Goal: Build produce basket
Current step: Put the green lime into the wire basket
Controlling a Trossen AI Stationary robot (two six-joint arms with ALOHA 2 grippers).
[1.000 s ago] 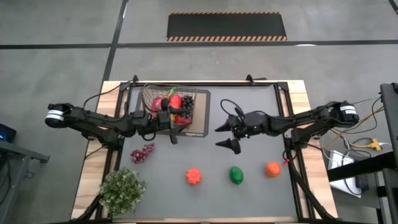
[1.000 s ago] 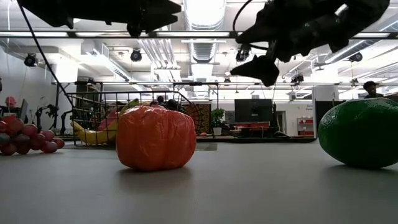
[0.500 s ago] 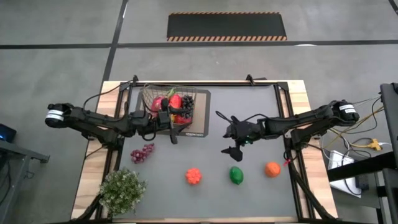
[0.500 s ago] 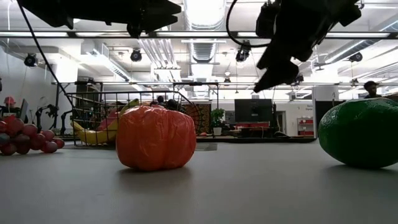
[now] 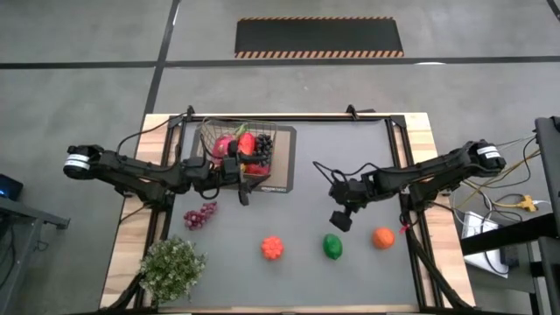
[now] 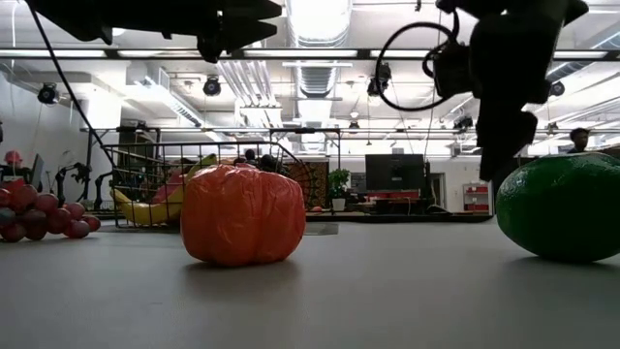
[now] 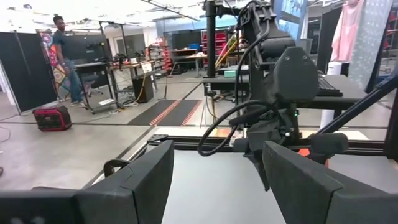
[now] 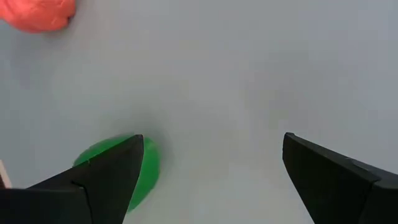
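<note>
- The small dark wire-mesh basket [image 5: 244, 152] is seen at about 11 o'clock on the grey table [image 5: 350, 262] in the high view, resting on a flat dark mat [image 5: 282, 175].
- Several toy fruits are already held inside it: red pieces [image 5: 248, 143], a dark bunch, and, in the low view, a yellow banana [image 6: 145, 206].
- The left gripper [image 5: 238, 185] is held at the basket's 6 o'clock edge; in the left wrist view its dark fingers [image 7: 149, 168] are spread wide with nothing between them.
- The right gripper [image 5: 341, 219] is hung just above the round green toy fruit [image 5: 332, 247], at about 1 o'clock from it, pointed down.
- In the right wrist view its fingers [image 8: 112, 171] are set wide apart and empty, with the green fruit [image 8: 140, 168] showing beside one of them.
- A purple-red grape bunch [image 5: 199, 215] lies at 8 o'clock from the basket.
- A lumpy orange-red toy fruit [image 5: 273, 248] lies at 9 o'clock from the green fruit, well apart.
- A round orange toy fruit [image 5: 382, 237] lies at 3 o'clock from the green fruit, near it.
- A leafy green potted plant [image 5: 171, 269] stands at the table's 8 o'clock corner.
</note>
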